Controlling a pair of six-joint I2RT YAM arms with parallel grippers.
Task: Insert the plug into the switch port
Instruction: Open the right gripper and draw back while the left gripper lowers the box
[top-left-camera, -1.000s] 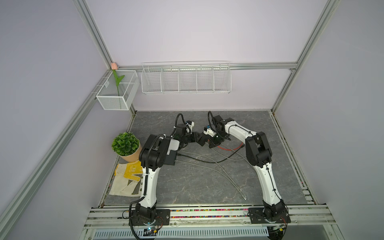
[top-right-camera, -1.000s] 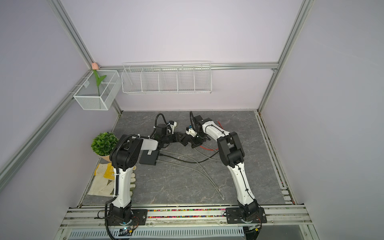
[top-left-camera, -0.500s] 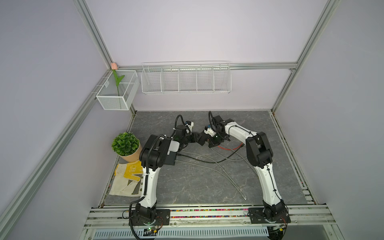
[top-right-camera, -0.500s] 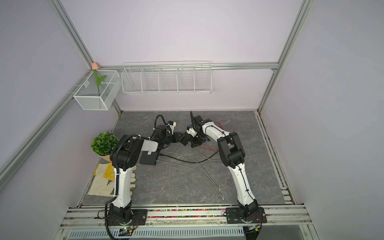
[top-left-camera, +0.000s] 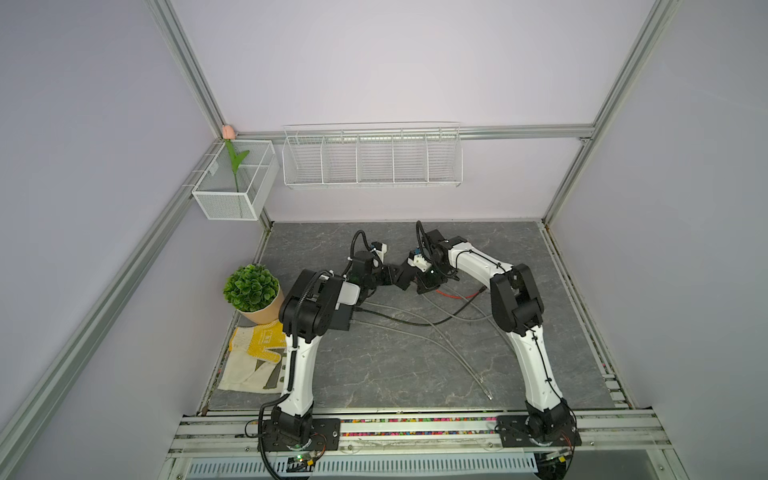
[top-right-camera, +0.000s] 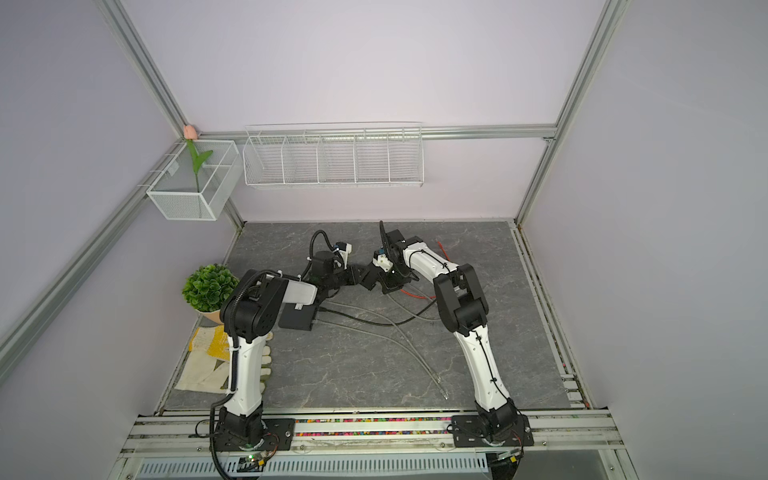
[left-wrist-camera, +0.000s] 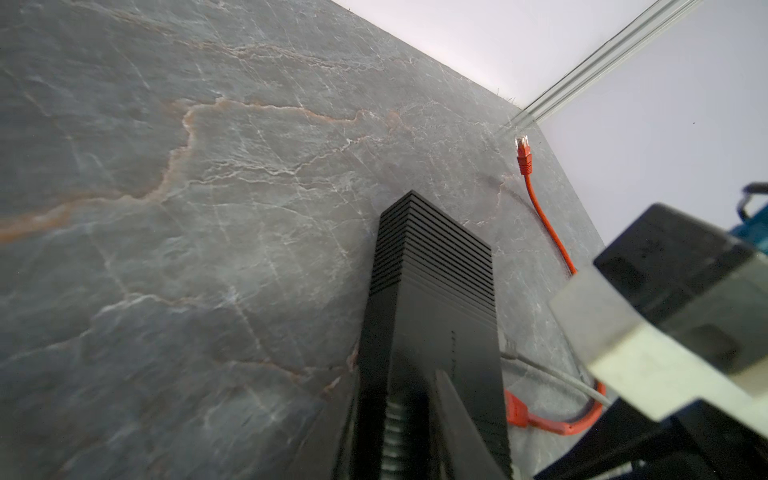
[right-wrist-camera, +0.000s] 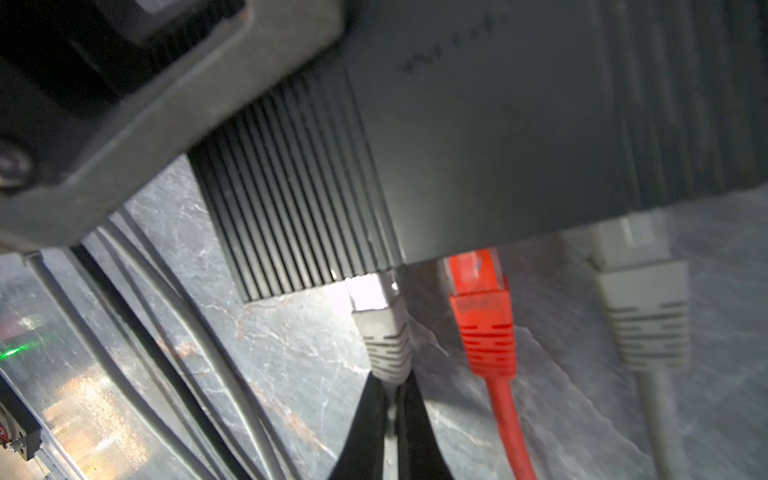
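Note:
My left gripper (left-wrist-camera: 399, 399) is shut on the black ribbed switch (left-wrist-camera: 432, 266) and holds it above the table; in both top views the switch (top-left-camera: 401, 275) (top-right-camera: 370, 279) hangs between the two arms. My right gripper (right-wrist-camera: 392, 386) is shut on a grey cable just behind its grey plug (right-wrist-camera: 382, 328). The plug's clear tip touches the port edge of the switch (right-wrist-camera: 478, 145) near its ribbed end; how far in it sits I cannot tell. A red plug (right-wrist-camera: 482, 316) and another grey plug (right-wrist-camera: 640, 299) sit in ports beside it.
A second black box (top-left-camera: 340, 318) with cables lies by the left arm's elbow. Grey and black cables (top-left-camera: 415, 332) trail over the table. The red cable's free plug (left-wrist-camera: 524, 156) lies near the back wall. A potted plant (top-left-camera: 251, 289) and gloves (top-left-camera: 259, 345) sit at left.
The left wrist has shifted very slightly to the left. Both grips look unchanged, but the switch has shifted slightly.

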